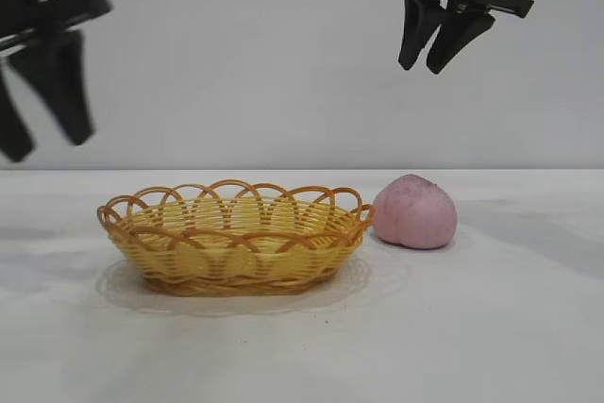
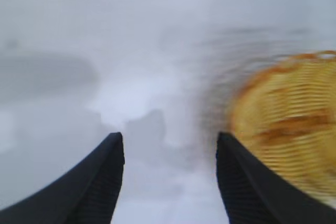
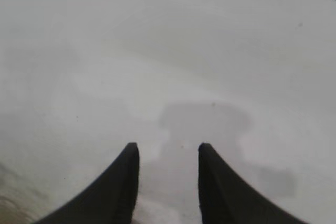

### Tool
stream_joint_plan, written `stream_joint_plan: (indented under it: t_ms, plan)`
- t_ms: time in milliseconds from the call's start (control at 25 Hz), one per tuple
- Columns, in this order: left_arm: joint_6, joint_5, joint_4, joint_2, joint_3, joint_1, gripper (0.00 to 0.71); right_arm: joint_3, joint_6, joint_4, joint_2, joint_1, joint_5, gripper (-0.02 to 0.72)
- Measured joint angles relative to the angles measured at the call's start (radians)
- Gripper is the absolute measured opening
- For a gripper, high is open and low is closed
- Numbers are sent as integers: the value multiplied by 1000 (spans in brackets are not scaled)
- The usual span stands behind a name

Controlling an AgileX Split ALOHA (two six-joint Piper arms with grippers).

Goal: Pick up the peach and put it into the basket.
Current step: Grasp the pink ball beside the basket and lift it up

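Peach (image 1: 415, 211) on table (image 1: 491, 327), touching basket (image 1: 234, 238) rim; right gripper (image 1: 436, 65) high above (fingers slightly apart), left gripper (image 1: 45, 143) raised, fingers open, holding nothing

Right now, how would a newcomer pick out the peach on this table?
Find the yellow wicker basket on the white table. At its right end, almost touching the rim, sits the peach: round, dusty pink and smooth, the only unwoven thing there.
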Motion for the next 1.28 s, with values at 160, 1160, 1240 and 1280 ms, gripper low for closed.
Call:
stream_joint_plan:
  t_ms: [160,1160,1240,1280]
  plan:
    - [-32,24,19,-68,2,7,347,0,0,1,0,0,0,209]
    - [-48,600,15,-1407,417,7,347,0,-9,9,28,0,110,209]
    - [-48,600,15,-1484,418,7,347,0,-9,9,28,0,161,209]
    - [-48,602,15,-1528,418,7,347,0,-9,9,28,0,182,209]
